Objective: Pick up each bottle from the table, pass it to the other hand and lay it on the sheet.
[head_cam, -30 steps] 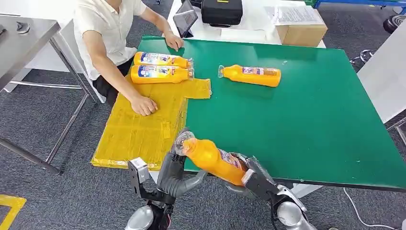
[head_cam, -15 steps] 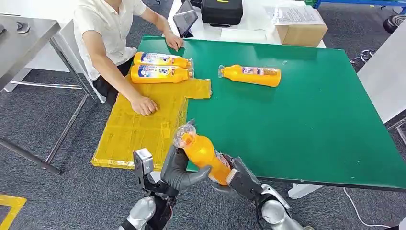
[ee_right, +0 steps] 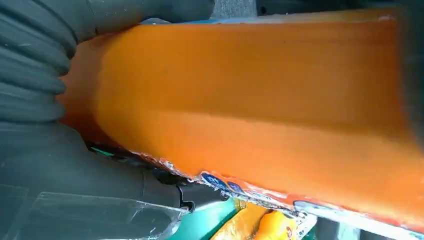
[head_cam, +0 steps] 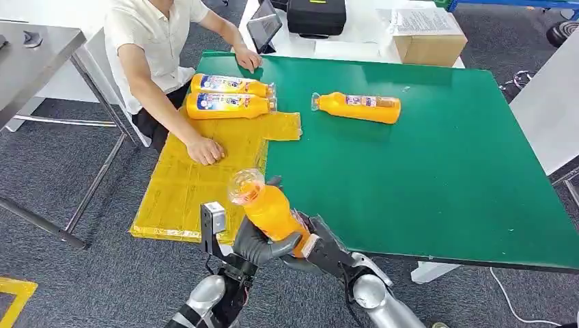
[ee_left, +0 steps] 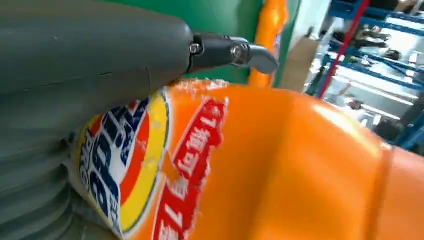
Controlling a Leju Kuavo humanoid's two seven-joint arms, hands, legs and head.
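With the left hand (head_cam: 258,244) open against it, the right hand (head_cam: 315,250) was wrapped around the orange bottle (head_cam: 267,208), held tilted above the green counter's (head_cam: 437,171) near edge beside the yellow sheet (head_cam: 188,188), its base hidden by fingers, its label blurred at close range.

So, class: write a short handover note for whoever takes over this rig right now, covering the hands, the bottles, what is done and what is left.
Left robot hand: open against the held bottle.
Right robot hand: grips the same bottle's base. The handover is under way; which hand bears the weight, I cannot tell.
Done: two bottles lie at the yellow sheet's far end. A person's hand rests on the sheet.
Left: finish the pass, lay this bottle on the sheet, then fetch the last bottle from the green table.
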